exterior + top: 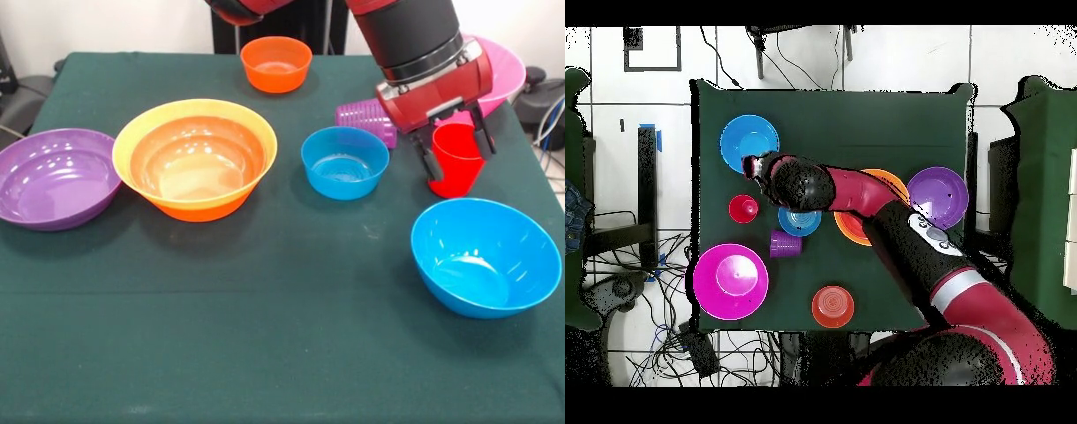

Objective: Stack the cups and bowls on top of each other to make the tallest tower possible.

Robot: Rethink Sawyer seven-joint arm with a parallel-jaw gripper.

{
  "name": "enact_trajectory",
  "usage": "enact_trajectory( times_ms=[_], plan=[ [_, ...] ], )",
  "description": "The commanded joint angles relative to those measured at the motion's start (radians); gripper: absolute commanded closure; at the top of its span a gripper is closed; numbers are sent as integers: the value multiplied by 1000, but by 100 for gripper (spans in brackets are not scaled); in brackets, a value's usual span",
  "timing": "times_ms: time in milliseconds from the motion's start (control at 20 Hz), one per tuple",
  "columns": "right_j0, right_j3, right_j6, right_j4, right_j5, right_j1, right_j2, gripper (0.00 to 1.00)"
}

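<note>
Hand w/ fingers spread above and in front of upright red cup. Purple cup lies on its side just behind, beside small blue bowl. Big pink bowl at far right, partly hidden by arm. Large blue bowl near front right. Tower: large orange bowl w/ yellow one nested inside, center-left. Purple bowl touching it at left. Small orange bowl at back of green tabletop.
</note>
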Motion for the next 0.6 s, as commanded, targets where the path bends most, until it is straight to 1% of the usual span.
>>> enact_trajectory(
  times_ms=[50, 150, 400, 600],
  plan=[
    [31, 84, 65, -20, 88, 37, 0, 0],
    [38, 94, 65, -24, 94, 31, -9, 0],
    [24, 141, 84, -5, 92, 13, 10, 0],
    [24, 149, 56, -15, 115, 1, 16, 0]
  ],
)
